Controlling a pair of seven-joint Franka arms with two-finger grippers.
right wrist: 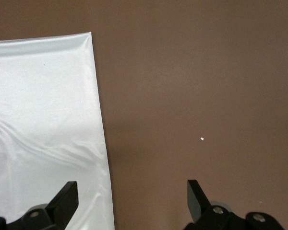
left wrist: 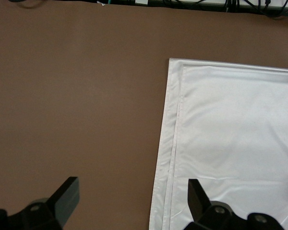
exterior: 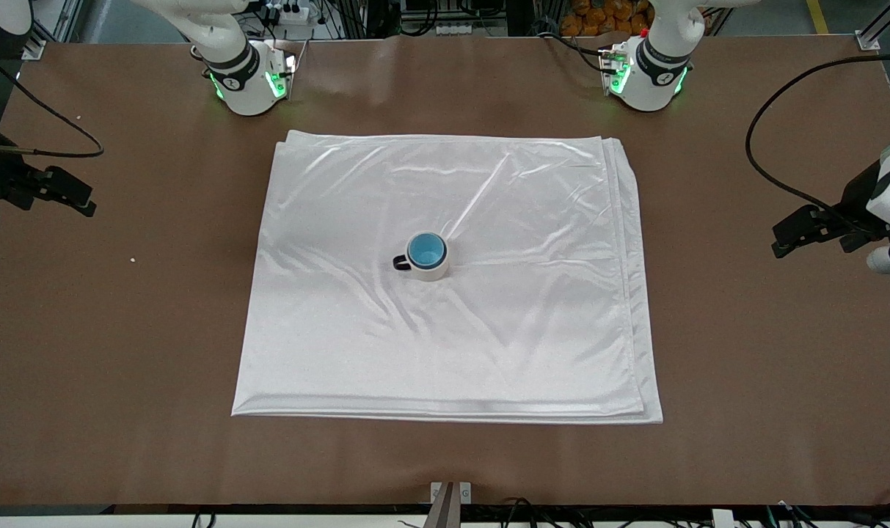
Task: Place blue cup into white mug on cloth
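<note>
Task looks done: blue cup [exterior: 425, 250] sits inside white mug [exterior: 428, 267] mid-cloth [exterior: 489, 323], while left gripper [left wrist: 129, 201] and right gripper [right wrist: 129, 201] wait over the table's 2 ends, jaws spread, empty.

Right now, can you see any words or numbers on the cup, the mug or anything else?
None can be read.
Blue cup: no writing shows; it sits inside the white mug.
White mug: plain.
Cloth: plain white, no label visible.
Dark bands on the arm bases at the table's edge carry small marks, too small to read.
Left gripper and right gripper: open, no labels.
</note>
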